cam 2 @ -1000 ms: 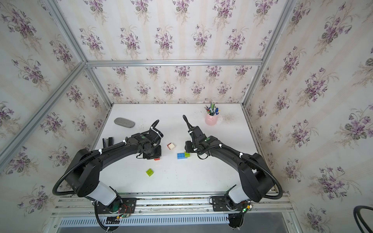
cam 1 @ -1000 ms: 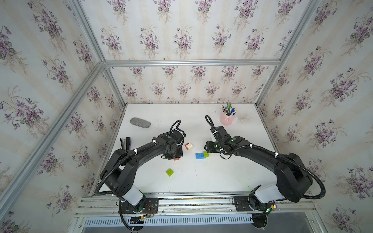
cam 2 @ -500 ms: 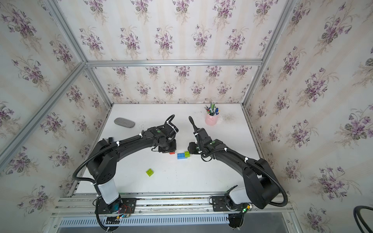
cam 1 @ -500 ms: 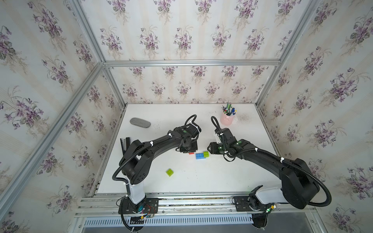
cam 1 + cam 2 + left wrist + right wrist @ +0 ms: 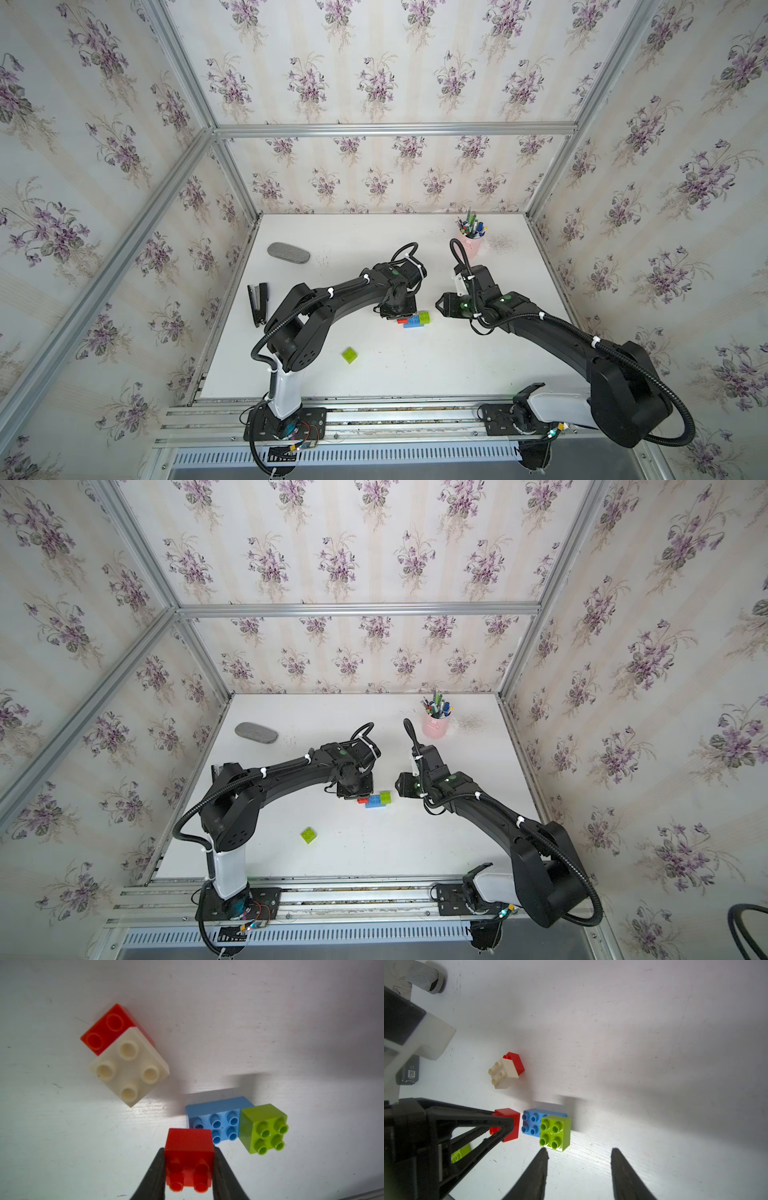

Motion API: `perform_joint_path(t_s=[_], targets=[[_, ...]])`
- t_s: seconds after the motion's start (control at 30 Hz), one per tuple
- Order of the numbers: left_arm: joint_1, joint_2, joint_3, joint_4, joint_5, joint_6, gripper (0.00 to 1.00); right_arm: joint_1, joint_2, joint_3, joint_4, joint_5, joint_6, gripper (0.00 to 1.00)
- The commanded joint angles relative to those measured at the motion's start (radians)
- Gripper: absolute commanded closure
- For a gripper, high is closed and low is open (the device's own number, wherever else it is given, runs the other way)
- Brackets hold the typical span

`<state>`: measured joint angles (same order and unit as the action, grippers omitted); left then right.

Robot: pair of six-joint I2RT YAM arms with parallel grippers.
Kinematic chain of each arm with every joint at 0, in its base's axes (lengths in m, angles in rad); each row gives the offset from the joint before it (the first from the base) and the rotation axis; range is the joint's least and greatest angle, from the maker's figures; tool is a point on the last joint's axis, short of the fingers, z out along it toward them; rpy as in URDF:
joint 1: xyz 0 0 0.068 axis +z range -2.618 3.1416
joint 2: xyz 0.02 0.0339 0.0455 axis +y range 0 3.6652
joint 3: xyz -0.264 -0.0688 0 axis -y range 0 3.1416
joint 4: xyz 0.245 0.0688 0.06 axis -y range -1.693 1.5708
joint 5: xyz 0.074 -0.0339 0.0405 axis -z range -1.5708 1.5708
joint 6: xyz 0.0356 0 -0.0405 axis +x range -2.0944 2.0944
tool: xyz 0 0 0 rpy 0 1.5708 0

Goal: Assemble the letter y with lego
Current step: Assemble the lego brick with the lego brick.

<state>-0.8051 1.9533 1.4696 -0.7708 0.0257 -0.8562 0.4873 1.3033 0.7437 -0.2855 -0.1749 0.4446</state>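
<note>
My left gripper (image 5: 189,1149) is shut on a red lego brick (image 5: 189,1159) and holds it just off the bare end of the blue brick (image 5: 220,1120). A lime-green brick (image 5: 264,1128) sits on the blue brick's other end. A white brick (image 5: 128,1068) is stacked half over a second red brick (image 5: 110,1026) nearby; the left arm hides that pair in both top views. Another green brick (image 5: 349,355) lies loose towards the table's front. My right gripper (image 5: 579,1150) stands open and empty, just short of the stacked green brick (image 5: 555,1133).
A pink pen cup (image 5: 471,243) stands at the back right of the white table (image 5: 457,365). A grey oval case (image 5: 288,253) lies at the back left, and a black stapler (image 5: 258,303) by the left edge.
My left arm has carried the red brick rightwards to the blue brick's end, covering the white-red pair from above. The right gripper has drawn back slightly to the right.
</note>
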Motion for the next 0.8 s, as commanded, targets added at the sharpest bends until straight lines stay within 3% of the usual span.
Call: perform_joint_path(t_s=[0.0,0.77], targets=[[-0.005,0.004,0.010,-0.030,-0.011,-0.030,0.85,-0.008,-0.015,-0.007,0.019,-0.002,-0.003,0.49],[-0.012,0.056,0.025,-0.050,-0.044,-0.049,0.89,-0.028,-0.076,-0.013,-0.002,-0.002,-0.014,0.49]])
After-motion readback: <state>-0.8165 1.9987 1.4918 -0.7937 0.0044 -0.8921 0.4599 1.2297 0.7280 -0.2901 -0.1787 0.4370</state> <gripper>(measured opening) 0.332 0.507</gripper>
